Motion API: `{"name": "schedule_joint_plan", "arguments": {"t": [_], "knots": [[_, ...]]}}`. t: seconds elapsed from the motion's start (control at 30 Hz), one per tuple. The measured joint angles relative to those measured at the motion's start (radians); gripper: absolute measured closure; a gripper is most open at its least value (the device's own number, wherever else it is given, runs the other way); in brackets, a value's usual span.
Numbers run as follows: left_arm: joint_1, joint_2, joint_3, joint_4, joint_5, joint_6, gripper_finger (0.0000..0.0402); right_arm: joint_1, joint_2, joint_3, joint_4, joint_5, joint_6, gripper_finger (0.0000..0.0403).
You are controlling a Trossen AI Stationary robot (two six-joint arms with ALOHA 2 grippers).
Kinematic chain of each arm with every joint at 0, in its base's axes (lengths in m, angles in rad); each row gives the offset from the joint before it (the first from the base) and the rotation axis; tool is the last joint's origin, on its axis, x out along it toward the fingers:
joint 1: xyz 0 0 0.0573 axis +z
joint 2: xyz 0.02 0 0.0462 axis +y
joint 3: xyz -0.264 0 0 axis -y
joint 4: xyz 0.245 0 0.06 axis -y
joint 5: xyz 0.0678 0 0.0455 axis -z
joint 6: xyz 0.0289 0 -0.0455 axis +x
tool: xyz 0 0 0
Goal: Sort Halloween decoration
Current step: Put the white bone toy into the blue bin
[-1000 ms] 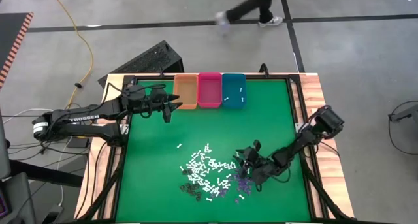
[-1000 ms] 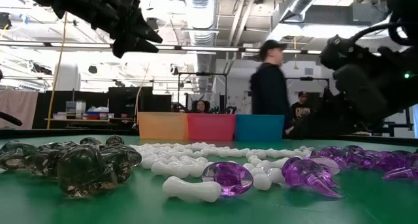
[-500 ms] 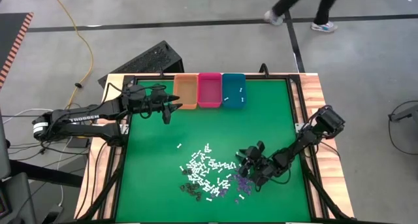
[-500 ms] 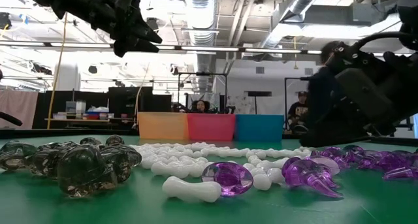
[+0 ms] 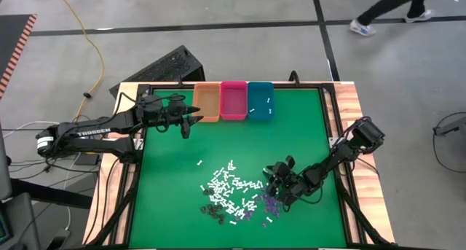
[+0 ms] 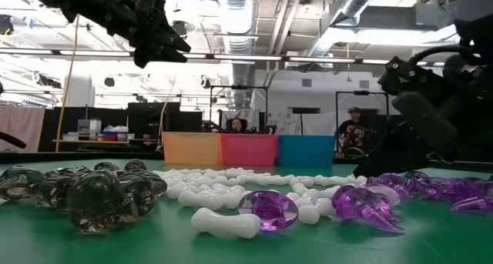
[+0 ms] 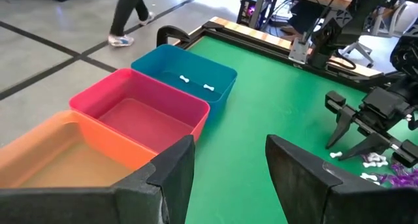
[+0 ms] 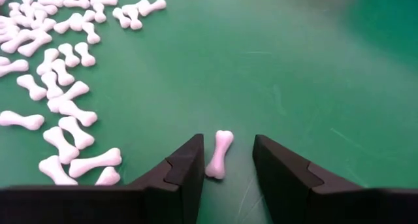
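The Halloween decoration lies in a heap near the table's front: white bones (image 5: pixel 229 184), purple bits (image 5: pixel 270 204) and dark bits (image 5: pixel 212 211). At the heap's right edge my right gripper (image 5: pixel 274 178) slants down to the mat, open. A single white bone (image 8: pixel 219 155) lies flat on the mat between its fingers, which stand on either side of it. My left gripper (image 5: pixel 191 119) hangs open and holds nothing, high above the far left of the mat beside the orange bin (image 5: pixel 207 103).
The orange bin, a pink bin (image 5: pixel 234 100) and a teal bin (image 5: pixel 260 100) stand in a row at the far edge. Two white bones (image 7: pixel 196 83) lie in the teal one. Bare green mat (image 5: pixel 291 141) lies between the bins and the heap. A person walks on the floor beyond the table.
My right gripper has tipped and rolled a little at the wrist, staying at the right edge of the heap. The person behind the table has walked off toward the right. My left arm has kept still.
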Motion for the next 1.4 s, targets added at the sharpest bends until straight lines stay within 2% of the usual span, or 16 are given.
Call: {"name": "schedule_joint_plan", "arguments": {"t": [0.3, 0.43, 0.73, 1.23, 1.4], "knots": [[0.000, 0.000, 0.000, 0.000, 0.000, 0.008, 0.0223, -0.001, 0.000, -0.001, -0.016, -0.014, -0.001, 0.0334], [0.000, 0.000, 0.000, -0.001, 0.000, 0.011, 0.0223, -0.001, 0.001, -0.001, -0.010, -0.023, -0.001, 0.0354], [0.000, 0.000, 0.000, -0.001, 0.000, 0.012, 0.0223, -0.034, -0.037, -0.001, -0.026, -0.030, -0.047, 0.0360], [0.000, 0.000, 0.000, 0.000, 0.000, 0.000, 0.0223, -0.245, -0.286, -0.004, -0.069, -0.021, -0.453, 0.0379], [0.000, 0.000, 0.000, -0.018, 0.000, 0.000, 0.0223, -0.305, -0.359, -0.003, -0.059, -0.153, -0.495, 0.0351]]}}
